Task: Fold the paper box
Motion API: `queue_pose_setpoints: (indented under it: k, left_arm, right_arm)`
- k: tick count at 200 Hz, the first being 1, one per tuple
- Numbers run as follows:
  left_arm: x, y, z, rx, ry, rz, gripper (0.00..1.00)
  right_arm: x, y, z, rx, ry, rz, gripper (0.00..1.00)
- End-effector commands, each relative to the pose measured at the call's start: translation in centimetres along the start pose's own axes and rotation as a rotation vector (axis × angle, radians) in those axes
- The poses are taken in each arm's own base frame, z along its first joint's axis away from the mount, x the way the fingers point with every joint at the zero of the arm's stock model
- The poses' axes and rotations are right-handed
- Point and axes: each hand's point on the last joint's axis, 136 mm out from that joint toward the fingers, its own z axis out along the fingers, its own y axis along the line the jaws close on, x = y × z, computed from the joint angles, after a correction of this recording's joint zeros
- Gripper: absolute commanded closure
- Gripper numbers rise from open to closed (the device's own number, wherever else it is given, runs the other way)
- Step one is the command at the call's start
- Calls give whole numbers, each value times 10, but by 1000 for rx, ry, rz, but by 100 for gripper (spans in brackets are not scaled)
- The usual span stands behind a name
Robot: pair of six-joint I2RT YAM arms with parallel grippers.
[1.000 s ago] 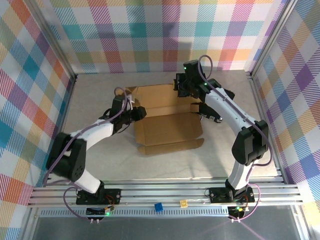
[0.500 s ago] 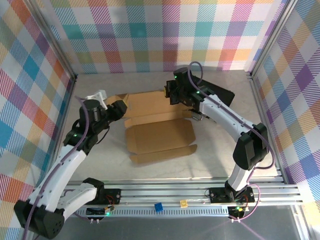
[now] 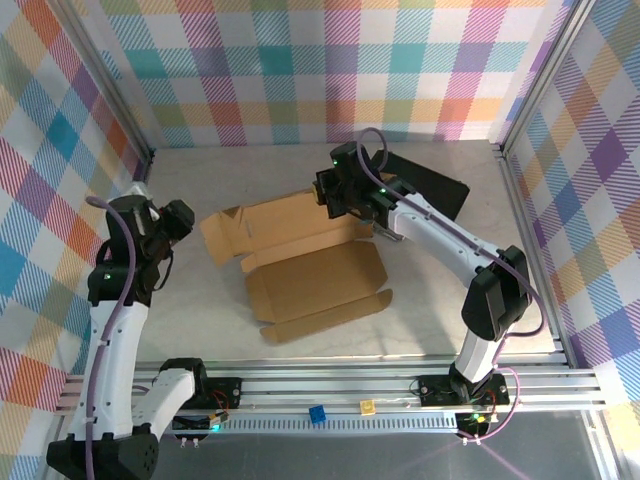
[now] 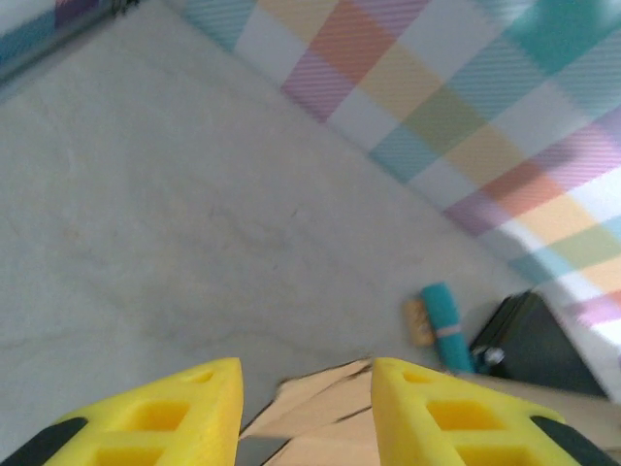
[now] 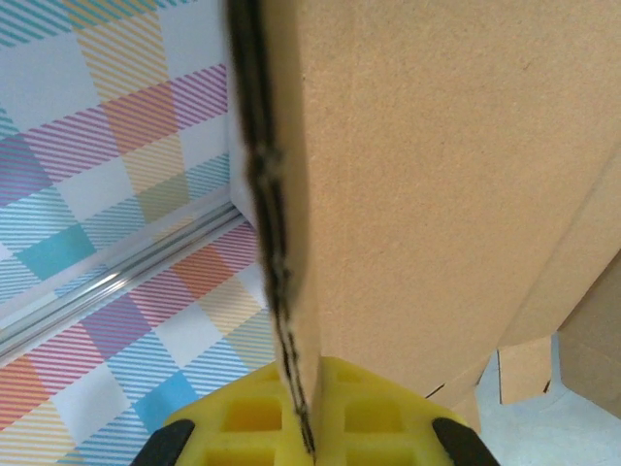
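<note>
Paper box [image 3: 315,265] lies opened out at table centre, black case [image 3: 432,190] at its 2 o'clock. Right gripper [image 5: 305,388] is clenched on the box's 12 o'clock panel edge (cardboard sits between its pads). Left gripper [image 4: 306,393] is released and empty, well apart at 9 o'clock. Likely best: hold the pinch, hinge along the crease, left pins the base.

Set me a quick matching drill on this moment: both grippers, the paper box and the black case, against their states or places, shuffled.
Column one:
1. left gripper
2. right gripper
3. paper box
4. black case

Column two:
A. brown, unfolded, mostly flat
B. fingers apart, nothing between them
C. far right, beyond the cardboard
D. fingers clamped on a cardboard edge

Pairs: 1-B; 2-D; 3-A; 4-C
</note>
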Motion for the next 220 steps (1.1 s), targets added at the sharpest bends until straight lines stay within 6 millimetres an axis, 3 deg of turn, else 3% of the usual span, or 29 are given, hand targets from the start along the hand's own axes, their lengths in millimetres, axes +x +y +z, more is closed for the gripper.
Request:
queue_pose_setpoints:
  k: [1, 38, 77, 150, 184, 205, 220]
  left_arm:
    - [31, 4, 5, 43, 79, 101, 54]
    - [60, -2, 19, 141, 115, 238, 45]
    - [82, -12, 29, 223, 158, 328, 44]
    - [109, -26, 62, 248, 242, 402, 46]
    - [119, -29, 70, 204, 253, 447, 54]
    - [116, -20, 72, 89, 230, 455, 74]
    - [110, -10, 71, 4, 197, 441, 82]
  right_arm:
    - [-7, 0, -3, 15, 21, -57, 100]
    - [-17, -10, -5, 53, 31, -48, 100]
    - [-26, -7, -5, 55, 40, -38, 100]
    - [-22, -12, 2, 60, 71, -5, 100]
    - [-21, -9, 3, 48, 75, 10, 100]
    - [-15, -10, 5, 41, 85, 16, 100]
    - [-6, -10, 8, 27, 97, 25, 100]
